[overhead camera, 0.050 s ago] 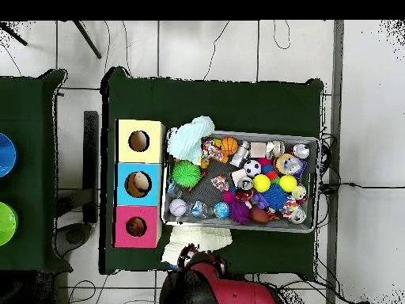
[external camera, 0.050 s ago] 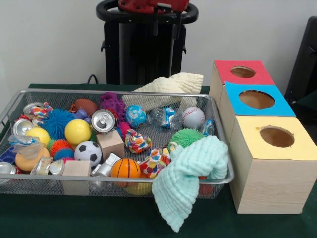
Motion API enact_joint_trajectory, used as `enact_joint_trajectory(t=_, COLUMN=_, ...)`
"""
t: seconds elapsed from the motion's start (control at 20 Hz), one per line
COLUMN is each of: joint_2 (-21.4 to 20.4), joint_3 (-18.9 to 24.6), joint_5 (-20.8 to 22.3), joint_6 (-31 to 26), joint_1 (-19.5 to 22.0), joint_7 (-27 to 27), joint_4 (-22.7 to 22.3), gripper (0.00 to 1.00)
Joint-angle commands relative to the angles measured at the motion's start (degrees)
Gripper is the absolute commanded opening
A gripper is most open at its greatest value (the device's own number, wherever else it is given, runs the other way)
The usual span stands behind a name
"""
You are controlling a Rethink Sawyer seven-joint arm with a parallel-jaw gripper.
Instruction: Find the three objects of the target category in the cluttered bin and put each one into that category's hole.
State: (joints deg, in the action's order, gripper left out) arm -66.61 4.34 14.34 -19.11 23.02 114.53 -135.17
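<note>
— Where's the arm (external camera, 0.050 s ago: 148,6)?
— Drawn back at the pedestal, above the far rim; its grip is spread.
— And the bin (external camera, 0.050 s ago: 218,144)?
— Packed: basketball (external camera, 0.050 s ago: 125,168), soccer ball (external camera, 0.050 s ago: 88,151), baseball (external camera, 0.050 s ago: 193,117) (a mint cloth (external camera, 0.050 s ago: 190,178) drapes its corner). Three holed boxes, red (external camera, 0.050 s ago: 237,74), blue (external camera, 0.050 s ago: 255,101), yellow (external camera, 0.050 s ago: 275,144), stand just beside it.

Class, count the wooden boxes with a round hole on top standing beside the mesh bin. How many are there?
3, in one row beside the bin: the red-topped box, the blue-topped box in the middle, and the yellow-topped box. None looks hidden.
</note>
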Motion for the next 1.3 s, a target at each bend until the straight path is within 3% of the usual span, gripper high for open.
enact_joint_trajectory(t=0.05, joint_2=2.1, joint_3=4.3, joint_5=5.2, joint_6=2.3, joint_1=5.4, joint_7=-3.6, joint_4=3.1, gripper=1.00)
enact_joint_trajectory(t=0.4, joint_2=6.6, joint_3=6.7, joint_5=10.7, joint_6=4.0, joint_1=9.9, joint_7=-5.2, joint_4=8.0, gripper=1.00)
enact_joint_trajectory(t=0.8, joint_2=10.0, joint_3=8.8, joint_5=16.2, joint_6=5.4, joint_1=12.3, joint_7=-4.8, joint_4=13.2, gripper=1.00)
enact_joint_trajectory(t=1.3, joint_2=13.8, joint_3=14.0, joint_5=20.9, joint_6=4.7, joint_1=17.5, joint_7=-6.6, joint_4=18.1, gripper=1.00)
